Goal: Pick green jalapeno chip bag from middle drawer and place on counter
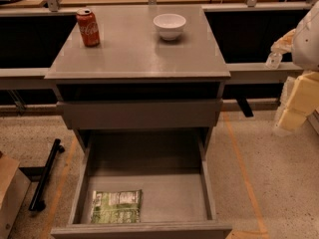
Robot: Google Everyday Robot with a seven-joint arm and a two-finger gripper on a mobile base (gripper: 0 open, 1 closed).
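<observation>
The green jalapeno chip bag lies flat on the floor of the middle drawer, in its front left corner. The drawer is pulled wide open below the grey cabinet. The counter is the cabinet's flat grey top. My gripper shows as cream-coloured blocks at the right edge of the view. It is well to the right of the cabinet, higher than the counter, and far from the bag. It holds nothing that I can see.
A red cola can stands on the counter's back left and a white bowl at its back middle. A closed grey drawer front sits above the open drawer. A black bar and a box lie on the floor at left.
</observation>
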